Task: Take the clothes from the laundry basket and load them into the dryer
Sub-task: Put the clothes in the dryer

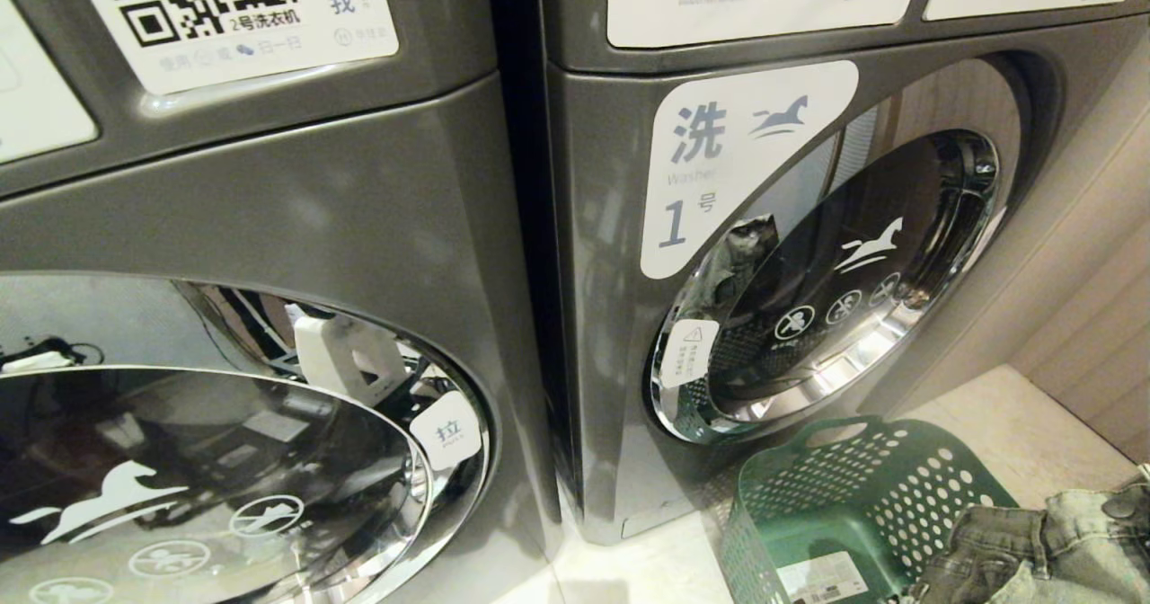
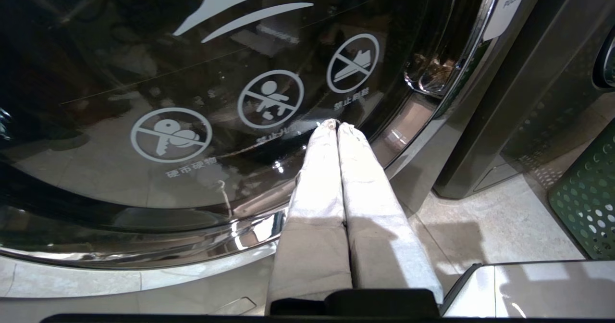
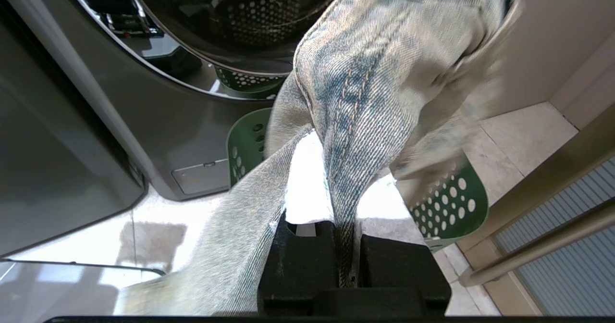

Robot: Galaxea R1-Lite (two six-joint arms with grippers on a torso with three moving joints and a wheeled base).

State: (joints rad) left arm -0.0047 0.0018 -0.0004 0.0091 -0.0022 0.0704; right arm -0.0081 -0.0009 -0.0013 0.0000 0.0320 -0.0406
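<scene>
The right gripper [image 3: 343, 188] is clamping a fold of faded blue denim jeans [image 3: 375, 82] above the perforated green plastic laundry basket [image 1: 835, 496] (beside the grey front-loading machine [image 1: 809, 253]). The left gripper [image 2: 335, 125] is idling, fingers pressed together.

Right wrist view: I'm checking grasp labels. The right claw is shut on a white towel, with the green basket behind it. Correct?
Not quite. The right claw is shut on pale blue denim jeans, not a white towel; the right wrist view shows the stitched denim pinched between its fingers. The green basket is behind it, as you said.
</scene>
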